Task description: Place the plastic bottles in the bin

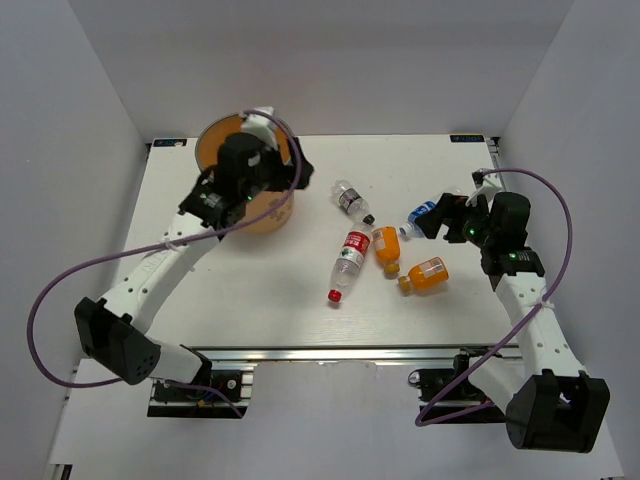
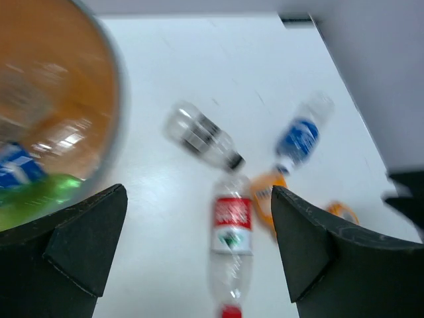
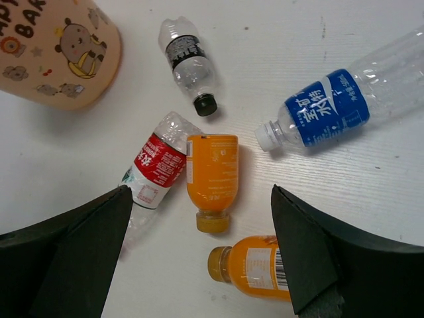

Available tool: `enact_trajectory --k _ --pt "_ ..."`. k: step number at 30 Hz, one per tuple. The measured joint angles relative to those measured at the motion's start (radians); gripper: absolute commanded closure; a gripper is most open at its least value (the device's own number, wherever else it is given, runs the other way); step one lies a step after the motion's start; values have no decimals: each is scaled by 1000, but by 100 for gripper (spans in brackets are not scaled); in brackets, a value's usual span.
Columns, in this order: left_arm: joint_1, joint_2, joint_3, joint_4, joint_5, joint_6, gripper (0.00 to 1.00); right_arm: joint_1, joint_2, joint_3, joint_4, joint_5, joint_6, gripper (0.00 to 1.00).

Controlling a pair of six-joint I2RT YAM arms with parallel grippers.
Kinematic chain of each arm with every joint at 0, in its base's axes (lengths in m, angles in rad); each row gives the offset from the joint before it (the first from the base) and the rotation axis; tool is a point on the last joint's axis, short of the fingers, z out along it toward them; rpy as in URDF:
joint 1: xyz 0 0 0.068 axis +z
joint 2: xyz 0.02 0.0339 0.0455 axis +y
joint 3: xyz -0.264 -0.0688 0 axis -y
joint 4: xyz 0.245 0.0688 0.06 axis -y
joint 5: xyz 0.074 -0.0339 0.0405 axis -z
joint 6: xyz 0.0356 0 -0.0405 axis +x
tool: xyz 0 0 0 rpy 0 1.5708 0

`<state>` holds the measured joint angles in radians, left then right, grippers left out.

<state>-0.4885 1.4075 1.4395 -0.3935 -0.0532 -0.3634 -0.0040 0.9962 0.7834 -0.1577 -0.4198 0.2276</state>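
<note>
1. Left claw spreads wide, empty, above the bin.
2. Right claw spreads wide, empty, near the blue-labelled bottle lying on the bench.
3. Four more bottles lie mid-bench; a green bottle rests inside the bin.

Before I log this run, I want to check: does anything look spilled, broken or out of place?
Nothing stands out. The black-capped bottle, red-labelled bottle, blue-labelled bottle and two orange bottles lie capped on the table; no spill shows. The bin stands upright.
</note>
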Motion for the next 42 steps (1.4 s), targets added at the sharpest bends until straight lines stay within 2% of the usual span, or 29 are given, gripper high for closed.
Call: enact_trajectory --k 4,7,12,18,20,21,22,25,28,30,37,42 --pt "-169 -10 -154 75 4 -2 2 0 0 0 -10 59 22 11" --pt "-269 48 -270 95 9 -8 2 0 -3 -1 -10 107 39 11" --pt "-367 246 -284 87 -17 -18 2 0 -27 -27 -3 142 63 11" --pt "-385 397 -254 80 -46 -26 3 0 -40 -49 0 142 80 11" --pt "-385 430 -235 81 -53 -31 12 0 -40 -54 2 140 80 11" --pt "-384 441 -227 81 -56 -35 25 0 -40 -55 1 139 80 11" --pt "-384 451 -218 81 -55 -38 33 0 -40 -59 1 137 81 11" --pt "-384 467 -195 81 -55 -43 48 0 -40 -61 -3 137 80 11" --pt "-384 457 -194 79 -58 -37 58 0 -48 -62 -3 144 80 11" --pt "-384 433 -198 67 -74 -37 59 0 -56 -62 -5 151 79 11" --pt "-384 163 -196 -35 -214 -30 57 0 -60 -62 5 137 71 11" --pt "-369 14 -59 -74 -397 10 48 1 -18 -61 42 94 80 11"
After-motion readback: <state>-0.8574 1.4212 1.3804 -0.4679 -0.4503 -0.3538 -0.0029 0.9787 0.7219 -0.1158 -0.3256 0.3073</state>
